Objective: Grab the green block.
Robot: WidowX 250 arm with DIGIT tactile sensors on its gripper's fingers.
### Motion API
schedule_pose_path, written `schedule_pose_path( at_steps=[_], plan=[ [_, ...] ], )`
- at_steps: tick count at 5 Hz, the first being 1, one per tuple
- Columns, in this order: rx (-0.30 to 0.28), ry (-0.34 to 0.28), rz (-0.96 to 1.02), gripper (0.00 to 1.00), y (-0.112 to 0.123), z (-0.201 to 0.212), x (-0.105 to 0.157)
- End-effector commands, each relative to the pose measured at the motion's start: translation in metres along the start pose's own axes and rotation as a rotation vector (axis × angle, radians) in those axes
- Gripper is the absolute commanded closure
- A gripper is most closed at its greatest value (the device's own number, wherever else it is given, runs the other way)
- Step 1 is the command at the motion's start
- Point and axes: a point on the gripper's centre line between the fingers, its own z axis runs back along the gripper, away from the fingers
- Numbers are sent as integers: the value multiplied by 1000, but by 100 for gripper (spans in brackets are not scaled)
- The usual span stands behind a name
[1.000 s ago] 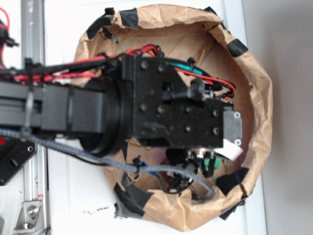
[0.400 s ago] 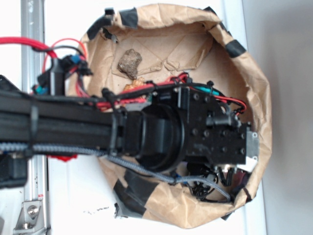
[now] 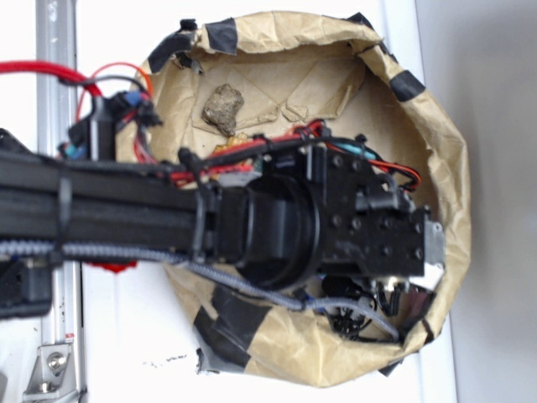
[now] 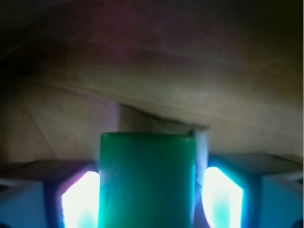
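Presently, paper bowl point(image 3: 453, 159): brown, crumpled, rim patched with black tape, standing on a white surface. Robot arm point(image 3: 168, 222): black, reaching across the bowl, covering most of its floor. Rock point(image 3: 223, 107): grey-brown, on the bowl's floor near the upper rim, clear of the arm. Gripper point(image 4: 147, 199): inside the bowl by the paper wall, fingers point(image 4: 221, 197) pressed to both sides of the green block point(image 4: 147, 180), clamped on it. Green block: held between the fingers, paper wall close behind.
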Motion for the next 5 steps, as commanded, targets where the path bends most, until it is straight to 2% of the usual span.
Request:
schedule_pose_path(
  at_steps=[1, 2, 3, 4, 5],
  plan=[
    [-13, 65, 293, 100, 4, 42, -17],
    [27, 31, 410, 100, 24, 94, -21],
    [78, -37, 476, 100, 39, 133, -22],
    [91, -106, 433, 100, 32, 154, -14],
    [114, -123, 374, 100, 27, 145, 0]
  ],
)
